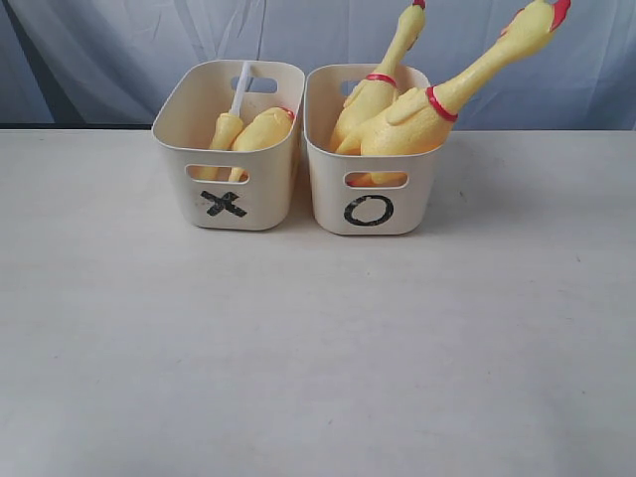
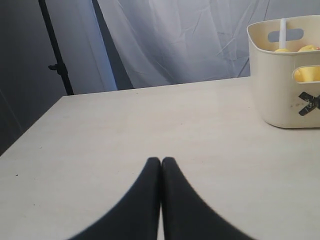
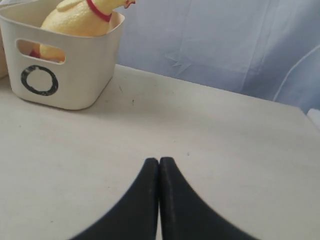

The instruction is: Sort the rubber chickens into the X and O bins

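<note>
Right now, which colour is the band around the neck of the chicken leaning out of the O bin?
Red, on the yellow chicken in the O bin; the exterior view shows it best.

Ahead of the left end effector (image 2: 160,161), the X bin (image 2: 277,95) runs off the picture's edge, one side unseen. Ahead of the right end effector (image 3: 159,161), the O bin (image 3: 80,75) and its chicken (image 3: 75,20) are cropped, the head unseen. The bin wall hides most of the chicken's body.
</note>
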{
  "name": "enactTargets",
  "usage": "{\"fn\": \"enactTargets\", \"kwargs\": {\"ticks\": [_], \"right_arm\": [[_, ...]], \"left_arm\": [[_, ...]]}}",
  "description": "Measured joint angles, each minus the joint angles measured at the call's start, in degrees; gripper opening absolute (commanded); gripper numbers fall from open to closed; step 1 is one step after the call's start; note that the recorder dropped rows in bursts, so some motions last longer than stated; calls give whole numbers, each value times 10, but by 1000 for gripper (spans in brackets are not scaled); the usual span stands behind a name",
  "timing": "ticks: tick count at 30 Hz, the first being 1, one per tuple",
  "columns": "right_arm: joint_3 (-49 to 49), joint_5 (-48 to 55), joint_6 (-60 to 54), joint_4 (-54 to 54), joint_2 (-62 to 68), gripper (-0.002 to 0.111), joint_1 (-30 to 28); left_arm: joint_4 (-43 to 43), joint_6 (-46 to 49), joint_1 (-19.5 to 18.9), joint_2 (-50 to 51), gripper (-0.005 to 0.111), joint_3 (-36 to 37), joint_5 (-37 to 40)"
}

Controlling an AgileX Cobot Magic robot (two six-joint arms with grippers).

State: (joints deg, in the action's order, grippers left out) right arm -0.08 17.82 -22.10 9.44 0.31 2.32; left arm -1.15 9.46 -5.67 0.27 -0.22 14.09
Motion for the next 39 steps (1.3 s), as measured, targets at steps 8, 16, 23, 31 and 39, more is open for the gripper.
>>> {"fn": "enactTargets", "kwargs": {"ticks": [8, 16, 23, 31, 39], "right_arm": [[0, 0, 84, 1, 0, 0, 0], [0, 0, 91, 1, 0, 0, 0], [0, 0, 91, 1, 0, 0, 0], [0, 0, 91, 1, 0, 0, 0], [0, 0, 91, 1, 0, 0, 31]], "left_arm": [[12, 0, 0, 0, 0, 0, -5], [12, 0, 0, 0, 0, 0, -5], [12, 0, 0, 0, 0, 0, -5], [12, 0, 0, 0, 0, 0, -5], [12, 0, 19, 0, 0, 0, -5]]}}
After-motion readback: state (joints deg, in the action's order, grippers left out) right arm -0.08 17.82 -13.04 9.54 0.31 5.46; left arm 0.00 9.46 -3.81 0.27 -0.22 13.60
